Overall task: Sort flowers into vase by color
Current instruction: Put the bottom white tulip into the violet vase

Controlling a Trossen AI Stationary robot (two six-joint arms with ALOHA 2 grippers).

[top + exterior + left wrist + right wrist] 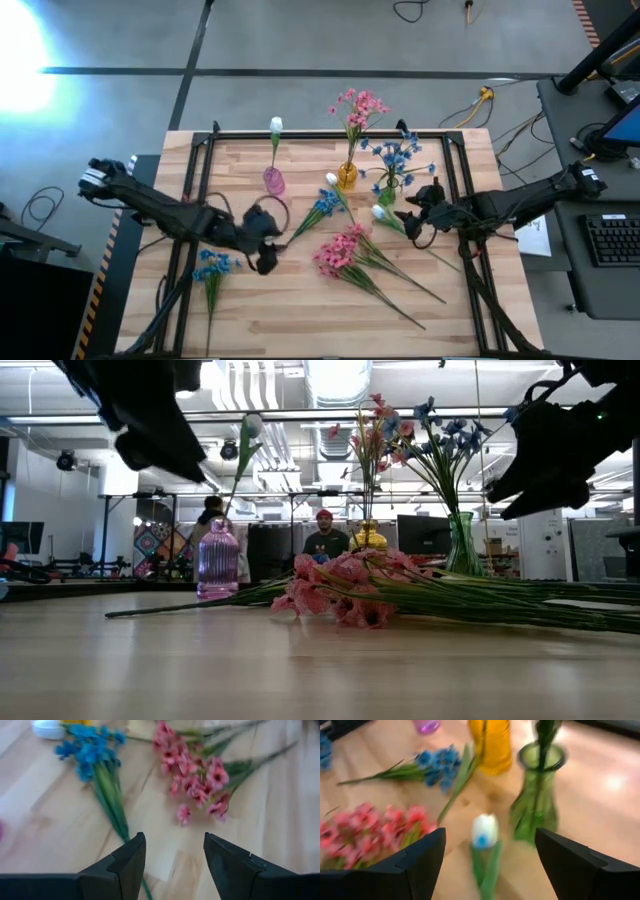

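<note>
Flowers, loose: pink-blossom bunch (340,252) lying mid-surface, stems running toward the right front; blue spray (322,206) lying just behind it; second blue spray (211,266) lying near the left front; white bud (379,213) lying beside the green vase.
Flowers, placed: white bud (275,127) in purple vase (273,180); pink stems (358,105) in yellow vase (347,176); blue stems (398,156) in green vase (387,193).
Surface: pale wooden top (300,315) with a black frame.
Left gripper (262,262): raised above the surface left of the pink bunch, jaws spread, holding nothing.
Right gripper (408,212): raised over the loose white bud, next to the green vase, jaws spread wide, empty.
Background: two people beyond the surface in the low view.
</note>
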